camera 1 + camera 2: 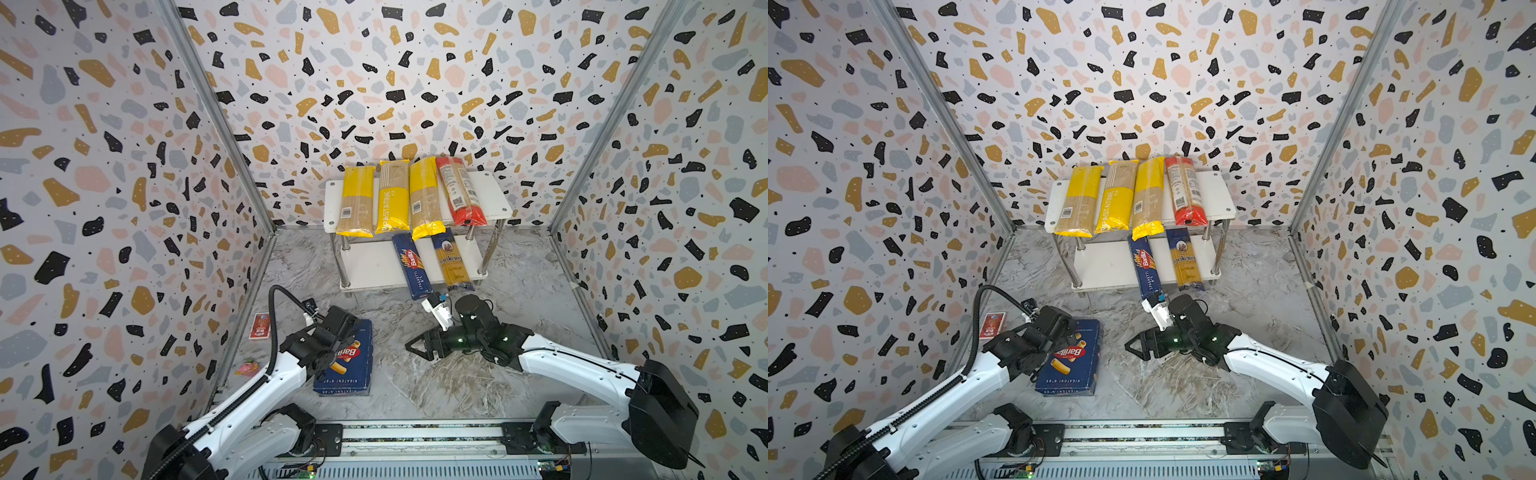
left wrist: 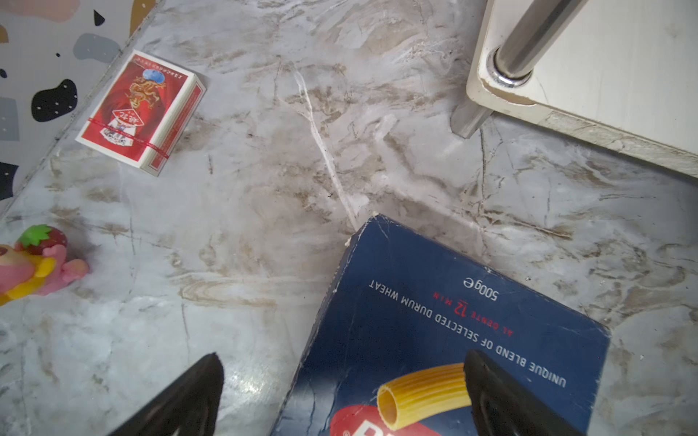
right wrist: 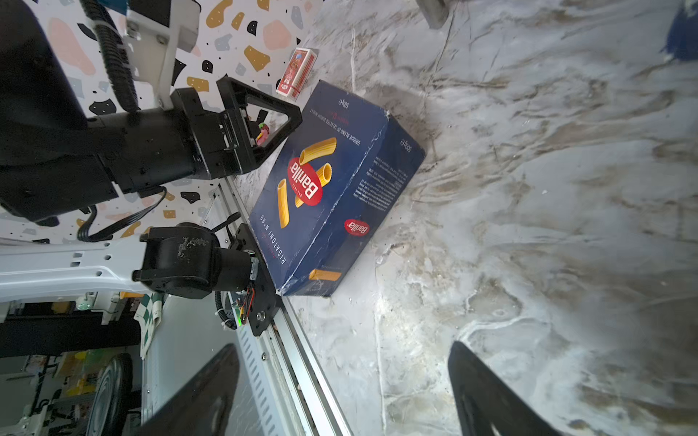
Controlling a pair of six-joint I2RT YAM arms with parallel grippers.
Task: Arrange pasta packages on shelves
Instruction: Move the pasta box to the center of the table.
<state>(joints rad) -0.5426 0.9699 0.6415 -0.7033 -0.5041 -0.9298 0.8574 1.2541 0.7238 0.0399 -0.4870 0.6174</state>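
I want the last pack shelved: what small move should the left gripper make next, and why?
Probably lower the open left gripper and close on the side edge of the wide dark-blue cardboard Barilla rigatoni box. It hovers there, one jaw over the box top, one over the grey marble tabletop, and this is the only pasta pack off the white two-tier rack.
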